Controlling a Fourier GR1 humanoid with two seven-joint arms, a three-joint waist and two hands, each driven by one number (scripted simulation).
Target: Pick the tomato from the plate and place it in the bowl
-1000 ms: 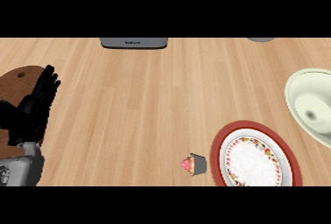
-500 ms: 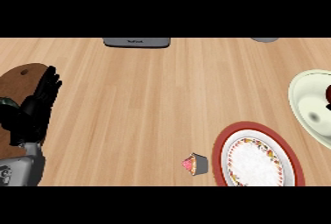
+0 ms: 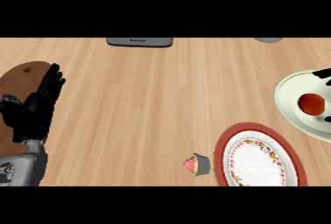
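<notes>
Now tomato (image 3: 312, 103) lies in bowl (image 3: 287, 94), just below right robot hand (image 3: 322, 73).

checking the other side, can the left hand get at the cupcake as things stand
Probably yes: the left hand rests open at the view's left edge over a brown board, and only bare counter lies between it and the cupcake.

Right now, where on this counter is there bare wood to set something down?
The widest free patch is mid-counter, between the left hand over the brown board and the bowl. Right side is crowded: bowl holding the tomato, plate, and cupcake close together.
</notes>
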